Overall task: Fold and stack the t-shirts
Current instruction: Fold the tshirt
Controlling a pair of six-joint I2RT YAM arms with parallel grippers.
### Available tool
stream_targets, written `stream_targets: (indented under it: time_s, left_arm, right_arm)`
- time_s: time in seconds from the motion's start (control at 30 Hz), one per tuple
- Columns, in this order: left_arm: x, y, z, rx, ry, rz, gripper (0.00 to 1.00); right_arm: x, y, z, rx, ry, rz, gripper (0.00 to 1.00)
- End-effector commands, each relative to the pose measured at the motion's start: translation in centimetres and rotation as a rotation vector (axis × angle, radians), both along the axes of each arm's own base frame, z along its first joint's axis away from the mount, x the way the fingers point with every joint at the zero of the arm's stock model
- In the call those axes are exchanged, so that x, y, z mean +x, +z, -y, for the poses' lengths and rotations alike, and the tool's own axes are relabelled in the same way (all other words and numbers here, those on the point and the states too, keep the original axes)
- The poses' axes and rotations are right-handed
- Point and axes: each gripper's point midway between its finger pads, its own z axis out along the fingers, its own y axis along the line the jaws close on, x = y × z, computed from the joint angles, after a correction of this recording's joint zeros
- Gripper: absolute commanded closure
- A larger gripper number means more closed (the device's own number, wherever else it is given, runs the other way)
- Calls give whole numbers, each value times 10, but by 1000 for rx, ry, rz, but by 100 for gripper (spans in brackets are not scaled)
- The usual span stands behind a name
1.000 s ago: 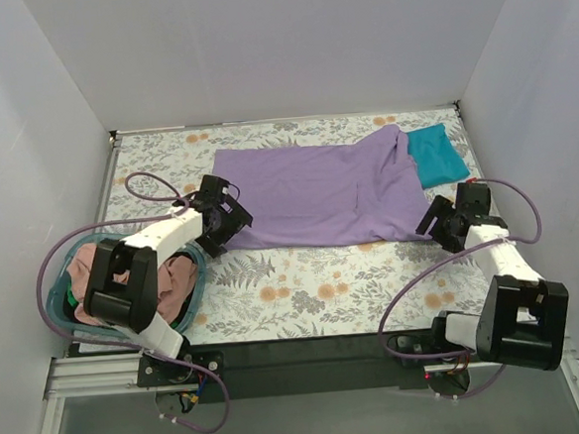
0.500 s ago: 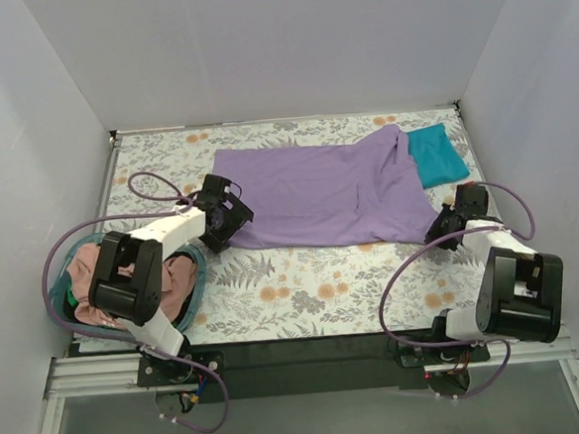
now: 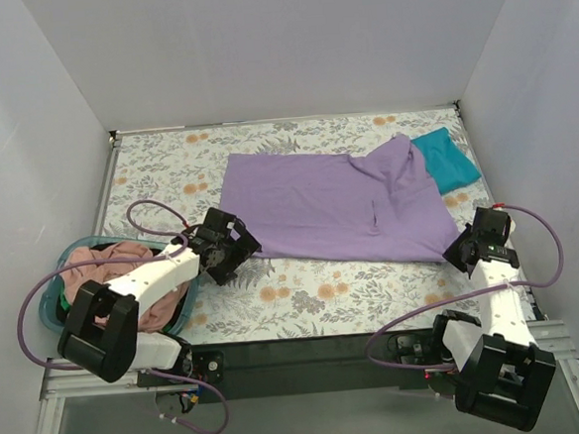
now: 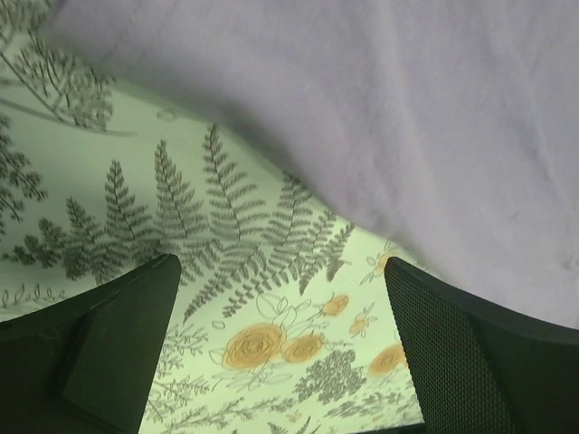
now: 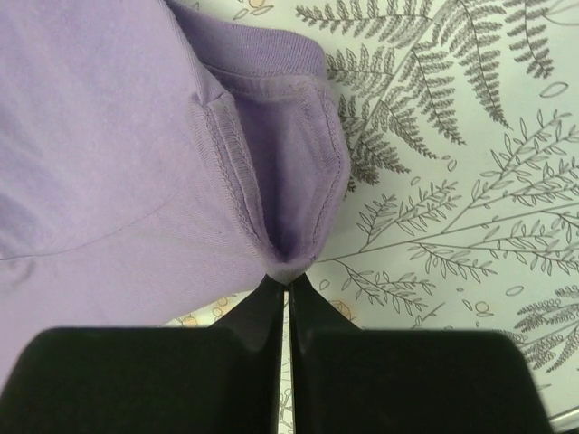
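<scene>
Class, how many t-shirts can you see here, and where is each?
3: a lavender cloth t-shirt spread mid-table, a teal t-shirt beyond its far right end, and pink cloth heaped in the round teal plastic basket, perhaps hiding more.

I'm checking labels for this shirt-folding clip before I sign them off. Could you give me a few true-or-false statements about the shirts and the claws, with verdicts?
1. The right claw is shut on an edge of the lavender t-shirt. True.
2. The left claw grips that shirt too. False: it is open over the table beside the shirt's edge, holding nothing.
3. The teal t-shirt lies in the basket. False: it lies on the table at the far right; the basket holds pink t-shirts.
4. The lavender t-shirt lies spread out on the table. True.
</scene>
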Motion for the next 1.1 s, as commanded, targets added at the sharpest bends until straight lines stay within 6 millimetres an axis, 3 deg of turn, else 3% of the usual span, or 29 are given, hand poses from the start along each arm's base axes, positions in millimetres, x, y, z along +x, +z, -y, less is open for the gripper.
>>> stream_targets:
  time_s: [0.0,0.13,0.27,0.43,0.53,0.73,0.87,0.9,1.0,1.07]
  left_arm:
    - [-59,-34,-36,128,94,-212,3]
    - [-60,-31,-36,153,114,-203,3]
    - [-53,-24,-55,253,223,-178,4]
    - [-13,0,-53,281,297,-69,5]
    - [11,3,-50,316,329,-43,5]
    - [30,-21,-50,402,361,-118,15]
    - [33,-27,-48,406,366,-142,39]
    - [32,-29,-48,402,361,-147,60]
    - [28,-23,-50,397,373,-141,100]
    - [29,-17,-53,395,375,-120,100]
  right_arm:
    - [-19,-4,4,-5,-70,-55,99]
    - [-20,-3,6,-12,-89,-57,99]
    - [-19,-4,2,1,-57,-66,99]
    - [-14,2,4,-10,-44,-56,99]
    - [-12,3,6,-18,-36,-57,99]
    - [-11,1,7,-21,-19,-73,99]
    - [-10,-1,6,-14,-10,-79,99]
    - [-9,0,5,-15,-8,-75,99]
    - [-8,3,7,-20,-15,-64,99]
    - [-5,8,7,-21,-16,-41,99]
